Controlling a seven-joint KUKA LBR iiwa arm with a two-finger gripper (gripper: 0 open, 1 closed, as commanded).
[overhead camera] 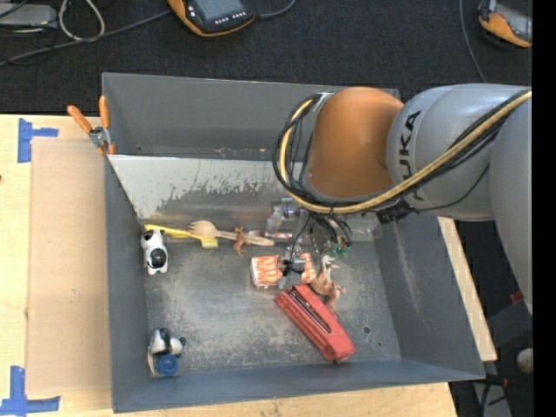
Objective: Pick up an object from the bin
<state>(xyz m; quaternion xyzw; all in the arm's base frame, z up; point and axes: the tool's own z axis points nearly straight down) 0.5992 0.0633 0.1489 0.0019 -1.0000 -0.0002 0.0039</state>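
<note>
The gripper [301, 266] hangs low at the centre of the frame, under the arm's orange cover — whether it is open or closed, or has anything in it, I cannot tell. Just left of it lies a small crinkled orange-and-clear packet [264, 272]; just below and to its right, a long red bar [316, 323] lies aslant on the bin [217, 320] floor. The packet looks light, soft and slippery (likely to crumple) — best pinched across its middle. The bar looks stiff; take it across its narrow width.
</note>
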